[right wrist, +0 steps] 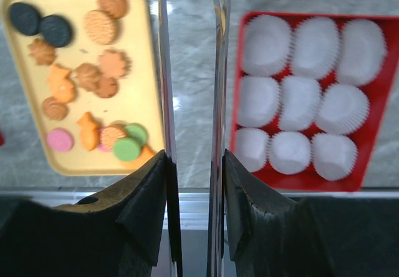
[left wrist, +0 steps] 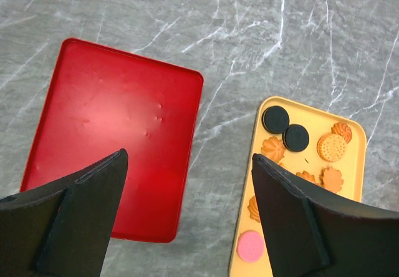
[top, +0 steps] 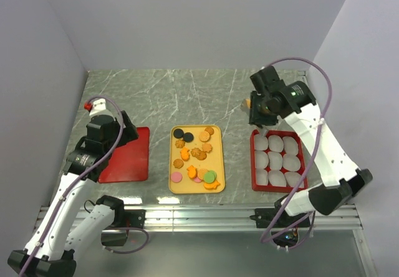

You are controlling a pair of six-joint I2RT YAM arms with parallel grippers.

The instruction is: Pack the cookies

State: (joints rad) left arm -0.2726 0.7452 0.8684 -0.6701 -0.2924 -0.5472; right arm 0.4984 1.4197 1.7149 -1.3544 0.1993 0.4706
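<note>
Many small cookies (top: 196, 155) lie flat on the yellow tray (top: 218, 165) in the middle of the table (top: 187, 96), and none sits in a cup yet. You should expect them to be light, thin, stiff and probably brittle, so pinch gently across the edges and not down on the face.

On the left, your left gripper (left wrist: 187, 218) hangs above the flat red tray (top: 131, 161), jaws spread wide with nothing between them. That red tray is bare and touches nothing.

On the yellow tray, the two black rounds at the far left corner and the orange ones along the far edge lie apart, so they look easiest to take. At the near end, pink, green and orange pieces overlap. A grab there could drag a neighbour.

Further right, your right gripper (top: 260, 116) is over bare table between the yellow tray and the red box (top: 253, 158), near its far edge. Its jaws stand narrowly apart with an orange cookie held in the gap.

Nine white paper cups (top: 276, 161) fill the box. They look soft and light, and a finger lowered carelessly could crush or shift them.
</note>
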